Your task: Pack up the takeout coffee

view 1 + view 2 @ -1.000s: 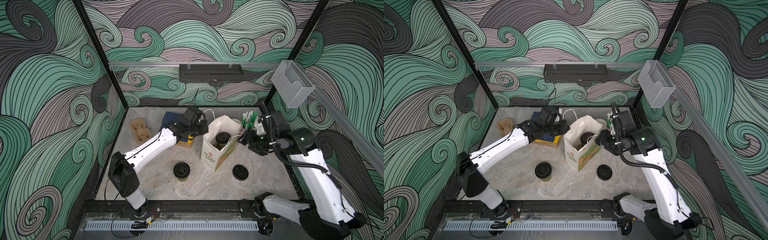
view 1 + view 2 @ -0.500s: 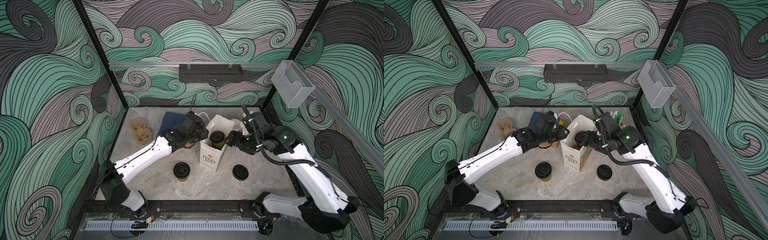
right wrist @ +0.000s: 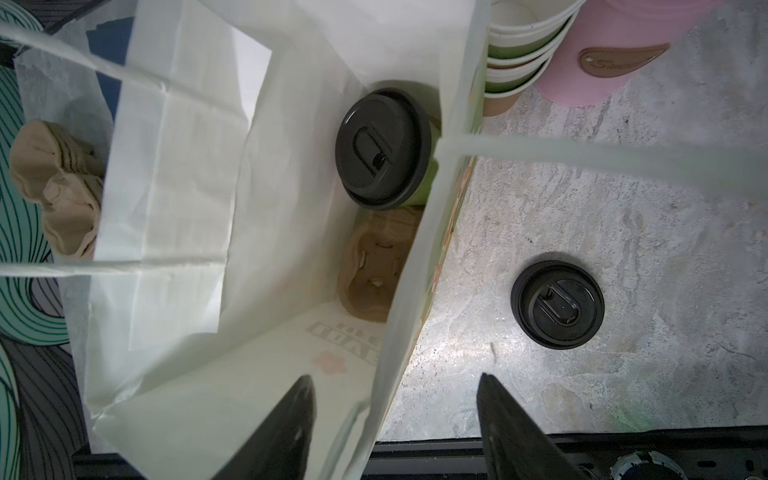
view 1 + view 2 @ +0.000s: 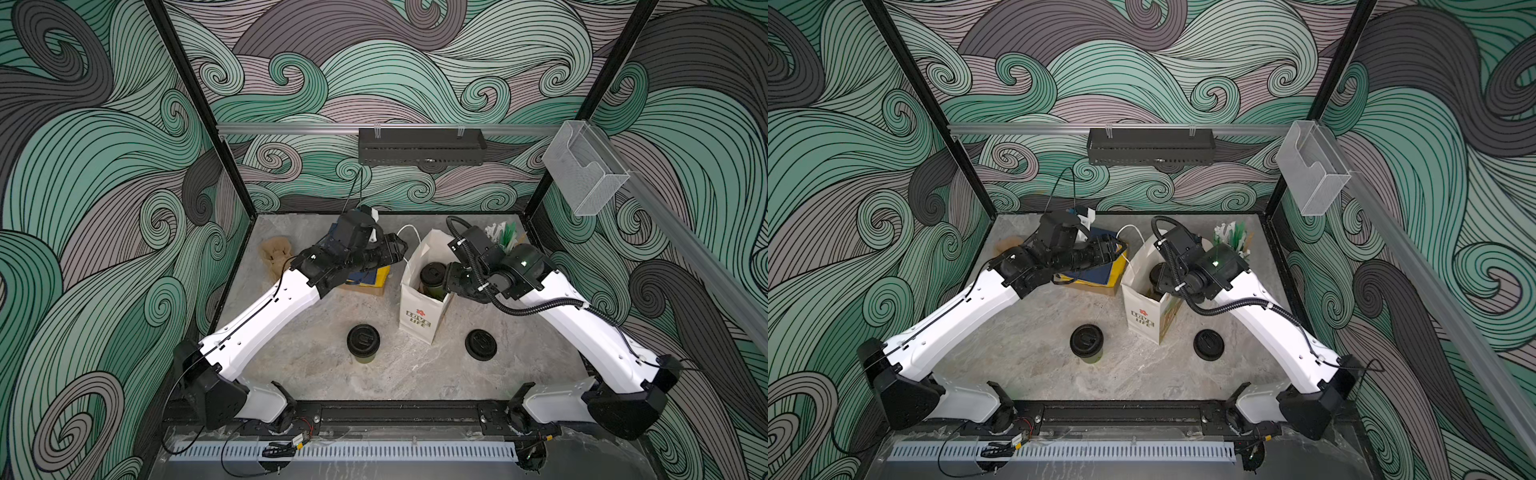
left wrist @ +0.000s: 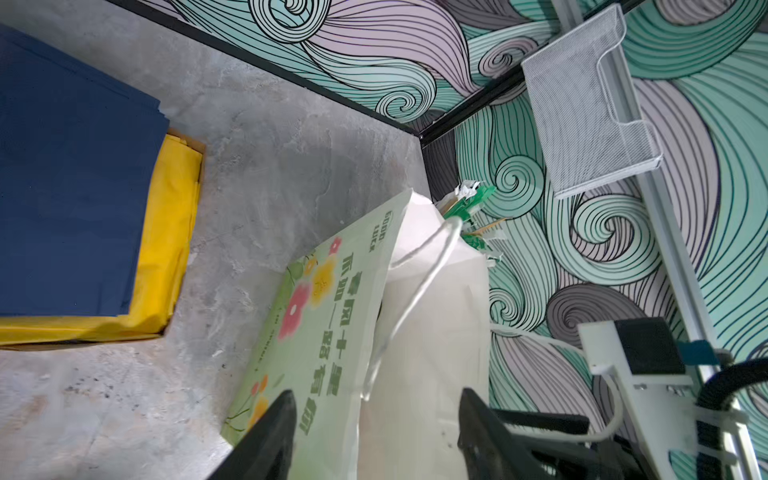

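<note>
A white paper bag (image 4: 422, 316) (image 4: 1144, 320) stands open mid-table. One takeout coffee (image 4: 433, 275) (image 3: 382, 145) stands inside it beside a brown cup carrier (image 3: 372, 266). A second takeout coffee (image 4: 363, 341) (image 4: 1086, 340) stands on the table in front of the bag. My left gripper (image 4: 400, 252) (image 5: 376, 419) is open at the bag's back left rim, with nothing between its fingers. My right gripper (image 4: 451, 282) (image 3: 395, 415) is open astride the bag's right wall, one finger inside and one outside.
A loose black lid (image 4: 481, 344) (image 3: 557, 303) lies right of the bag. Blue and yellow folded sheets (image 4: 368, 277) and brown carriers (image 4: 276, 255) lie at back left. Lidless stacked cups (image 3: 519, 54), a pink holder (image 3: 602, 62) and packets (image 4: 505, 235) stand at back right.
My left gripper has opened from shut and stayed by the bag's back left rim. My right gripper has swung left from beside the bag onto its right wall.
</note>
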Tool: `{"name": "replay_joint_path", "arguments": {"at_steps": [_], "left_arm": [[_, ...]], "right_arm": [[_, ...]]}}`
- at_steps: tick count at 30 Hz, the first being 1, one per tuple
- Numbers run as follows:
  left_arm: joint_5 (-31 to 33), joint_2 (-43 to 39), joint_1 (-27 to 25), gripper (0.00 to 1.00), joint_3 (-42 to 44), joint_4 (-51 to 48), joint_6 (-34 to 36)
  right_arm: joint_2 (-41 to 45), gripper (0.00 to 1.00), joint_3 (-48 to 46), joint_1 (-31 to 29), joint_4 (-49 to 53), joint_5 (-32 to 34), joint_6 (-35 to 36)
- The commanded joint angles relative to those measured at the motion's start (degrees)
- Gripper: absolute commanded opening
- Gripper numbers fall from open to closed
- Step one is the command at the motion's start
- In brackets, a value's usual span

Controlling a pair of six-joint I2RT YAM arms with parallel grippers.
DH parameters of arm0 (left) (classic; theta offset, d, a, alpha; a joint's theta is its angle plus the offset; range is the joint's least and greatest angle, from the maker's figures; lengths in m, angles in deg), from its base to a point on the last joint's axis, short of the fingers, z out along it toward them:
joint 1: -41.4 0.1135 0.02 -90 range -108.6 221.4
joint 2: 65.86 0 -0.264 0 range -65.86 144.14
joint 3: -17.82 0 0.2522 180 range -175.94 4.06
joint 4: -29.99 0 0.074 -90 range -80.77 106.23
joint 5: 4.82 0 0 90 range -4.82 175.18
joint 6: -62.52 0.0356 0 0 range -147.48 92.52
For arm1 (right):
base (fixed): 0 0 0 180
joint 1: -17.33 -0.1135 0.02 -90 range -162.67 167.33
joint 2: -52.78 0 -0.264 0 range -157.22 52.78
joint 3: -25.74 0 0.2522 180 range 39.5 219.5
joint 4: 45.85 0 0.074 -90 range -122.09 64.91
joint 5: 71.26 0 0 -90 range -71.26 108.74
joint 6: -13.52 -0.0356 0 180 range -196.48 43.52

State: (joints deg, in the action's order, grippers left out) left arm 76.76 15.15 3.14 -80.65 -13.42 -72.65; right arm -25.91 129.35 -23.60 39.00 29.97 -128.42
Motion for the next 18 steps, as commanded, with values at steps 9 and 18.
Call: {"name": "replay_joint_path", "arguments": {"at_steps": [9, 18], "left_arm": [[-17.59, 4.69, 6.43, 0.67, -7.06, -5.36, 11.72], [-23.84, 7.69, 7.01, 0.67, -10.41, -9.59, 14.93]], "right_arm": [[-2.07, 0.31, 2.16, -0.36, 2.61, 4.76, -0.80], [-1.92, 0.09, 0.89, 0.21, 2.79, 0.16, 3.75]]}}
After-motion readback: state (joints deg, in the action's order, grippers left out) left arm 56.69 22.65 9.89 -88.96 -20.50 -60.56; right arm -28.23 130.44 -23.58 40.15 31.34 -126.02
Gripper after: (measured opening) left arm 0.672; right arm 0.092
